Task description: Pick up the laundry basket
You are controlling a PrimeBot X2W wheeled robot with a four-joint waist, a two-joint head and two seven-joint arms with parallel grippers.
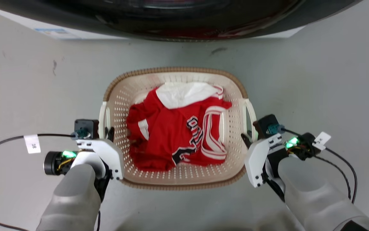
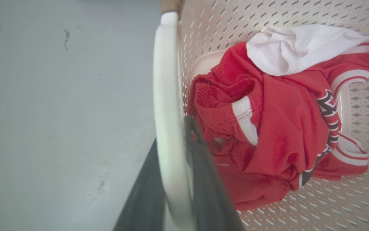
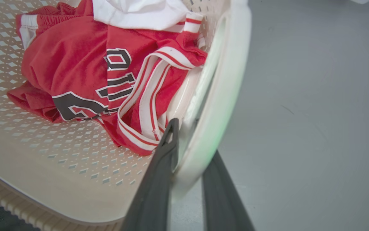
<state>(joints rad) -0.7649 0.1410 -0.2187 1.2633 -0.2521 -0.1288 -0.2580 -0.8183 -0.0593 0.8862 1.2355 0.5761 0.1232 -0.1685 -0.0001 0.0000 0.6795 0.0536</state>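
Pale grey scuffed floor (image 1: 316, 80), dark washing-machine door (image 1: 171, 16) at top

Bright, even light, soft shadows; claw fingers (image 2: 210, 192) blur close up in both wrist views.

Pale grey floor (image 1: 300, 80), smooth, with a dark scuff (image 1: 218, 50) near the top and a fainter mark (image 1: 54, 65) at left; laundry basket (image 1: 171, 69) sits on it mid-frame, the dark-fronted washing machine (image 1: 171, 16) standing at its far edge, apart from the basket.
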